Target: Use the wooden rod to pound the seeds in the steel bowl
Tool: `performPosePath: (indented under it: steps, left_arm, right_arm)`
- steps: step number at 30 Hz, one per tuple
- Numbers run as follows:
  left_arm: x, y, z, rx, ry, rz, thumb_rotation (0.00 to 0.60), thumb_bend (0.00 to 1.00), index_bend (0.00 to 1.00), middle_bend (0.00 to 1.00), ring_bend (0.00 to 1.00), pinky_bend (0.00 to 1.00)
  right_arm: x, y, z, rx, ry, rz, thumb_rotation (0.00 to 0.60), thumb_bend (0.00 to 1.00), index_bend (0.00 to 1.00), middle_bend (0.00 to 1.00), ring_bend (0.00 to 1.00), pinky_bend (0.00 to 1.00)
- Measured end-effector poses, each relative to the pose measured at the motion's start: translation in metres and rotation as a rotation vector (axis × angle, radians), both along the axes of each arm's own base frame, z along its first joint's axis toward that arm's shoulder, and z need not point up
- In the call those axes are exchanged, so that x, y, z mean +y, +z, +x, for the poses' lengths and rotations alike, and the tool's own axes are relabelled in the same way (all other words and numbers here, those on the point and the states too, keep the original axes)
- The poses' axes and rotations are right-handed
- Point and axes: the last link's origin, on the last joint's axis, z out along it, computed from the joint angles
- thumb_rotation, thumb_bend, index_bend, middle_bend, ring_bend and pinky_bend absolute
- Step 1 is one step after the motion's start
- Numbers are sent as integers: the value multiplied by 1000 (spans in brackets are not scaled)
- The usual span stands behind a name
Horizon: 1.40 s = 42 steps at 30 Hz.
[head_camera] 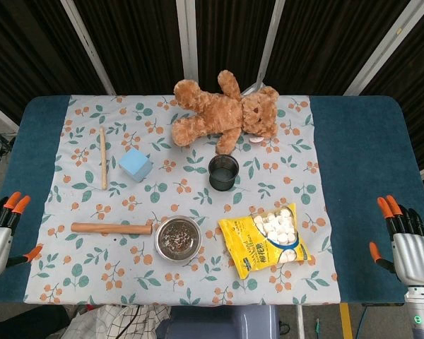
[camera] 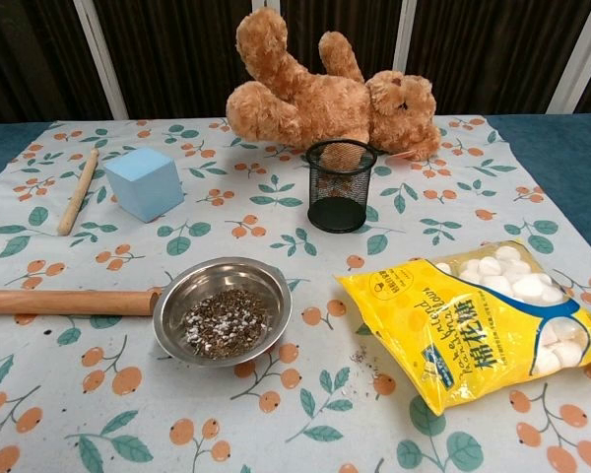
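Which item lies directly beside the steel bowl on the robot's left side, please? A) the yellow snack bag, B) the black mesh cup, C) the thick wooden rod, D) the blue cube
C: the thick wooden rod lies flat with its end right at the rim of the steel bowl, while the other items sit apart from that side.

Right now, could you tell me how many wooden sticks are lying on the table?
2: a thick wooden rod lying left of the steel bowl, touching its rim, and a thin stick left of the blue cube.
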Motion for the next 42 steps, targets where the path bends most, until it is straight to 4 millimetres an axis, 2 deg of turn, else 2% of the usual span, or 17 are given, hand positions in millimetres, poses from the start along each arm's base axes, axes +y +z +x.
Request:
performPosePath:
  steps: [16, 23, 28, 32, 36, 42]
  left_arm:
    - [2, -3, -1, 17, 12, -21, 600, 142, 0, 0, 0, 0]
    - [12, -13, 2, 30, 21, -76, 600, 151, 83, 32, 0, 0]
    - [30, -26, 14, 16, 30, -126, 600, 210, 209, 170, 0, 0]
    - [49, -38, 29, 28, 21, -159, 600, 247, 258, 254, 0, 0]
    - [68, -56, 48, 47, 4, -195, 600, 268, 296, 298, 0, 0]
    - [84, -92, 76, 50, -15, -260, 600, 275, 322, 323, 0, 0]
  right_arm:
    - [-1, 0, 0, 1, 0, 2, 600, 415, 0, 0, 0, 0]
    - [-2, -1, 0, 2, 0, 3, 600, 415, 0, 0, 0, 0]
    - [-2, -1, 0, -2, -1, 6, 600, 416, 0, 0, 0, 0]
    - [-3, 0, 0, -3, -2, 8, 600, 416, 0, 0, 0, 0]
    - [-3, 0, 0, -5, -4, 8, 600, 416, 0, 0, 0, 0]
    - [-3, 0, -1, -7, -7, 8, 600, 416, 0, 0, 0, 0]
